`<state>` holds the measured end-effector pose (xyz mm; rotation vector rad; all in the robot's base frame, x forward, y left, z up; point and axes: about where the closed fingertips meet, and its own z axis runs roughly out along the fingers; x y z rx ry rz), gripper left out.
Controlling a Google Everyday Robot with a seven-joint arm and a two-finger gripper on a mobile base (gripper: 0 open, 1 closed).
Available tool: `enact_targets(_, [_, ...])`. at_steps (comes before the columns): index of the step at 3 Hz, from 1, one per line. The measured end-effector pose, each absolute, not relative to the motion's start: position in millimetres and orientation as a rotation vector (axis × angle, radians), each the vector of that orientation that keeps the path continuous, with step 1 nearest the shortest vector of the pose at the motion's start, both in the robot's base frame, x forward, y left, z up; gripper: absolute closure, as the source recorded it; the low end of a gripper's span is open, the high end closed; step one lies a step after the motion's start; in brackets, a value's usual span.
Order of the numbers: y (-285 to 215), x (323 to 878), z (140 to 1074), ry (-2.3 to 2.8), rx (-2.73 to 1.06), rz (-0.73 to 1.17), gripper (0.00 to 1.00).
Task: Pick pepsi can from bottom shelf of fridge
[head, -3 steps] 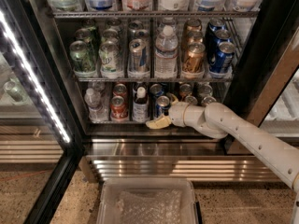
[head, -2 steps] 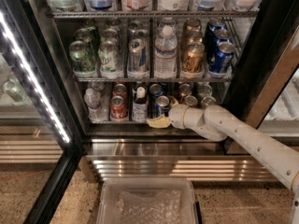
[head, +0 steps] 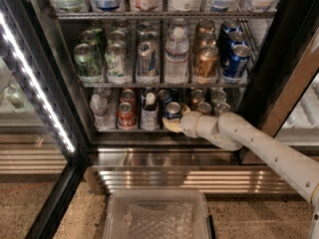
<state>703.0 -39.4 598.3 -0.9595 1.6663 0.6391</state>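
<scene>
The pepsi can (head: 173, 110), blue with a silver top, stands at the front of the bottom shelf (head: 129, 130) of the fridge (head: 279, 59), in the middle of the row. My gripper (head: 172, 124) reaches in from the right on a white arm and sits right at the lower front of the can, its yellowish tip against the can's base. The can's lower part is hidden behind the gripper.
On the bottom shelf a red can (head: 125, 114) and a dark bottle (head: 149, 111) stand left of the pepsi can; copper-gold cans (head: 203, 106) stand to its right. The open glass door with its LED strip (head: 35, 83) is at the left. A clear plastic bin (head: 159, 215) sits on the floor below.
The gripper has barely moved; its fingers are closing at the base of the pepsi can. The blue cans at the gripper have shifted slightly.
</scene>
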Motion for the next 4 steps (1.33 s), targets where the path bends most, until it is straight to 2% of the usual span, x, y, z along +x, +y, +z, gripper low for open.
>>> enact_targets(1, [-39.4, 703.0, 598.3, 1.666, -0.959, 0.639, 0.96])
enact_targets(2, [-40.2, 702.8, 599.1, 1.666, -0.959, 0.639, 1.00])
enact_targets(4, [-34.4, 706.2, 606.0, 1.645, -0.980, 0.654, 1.00])
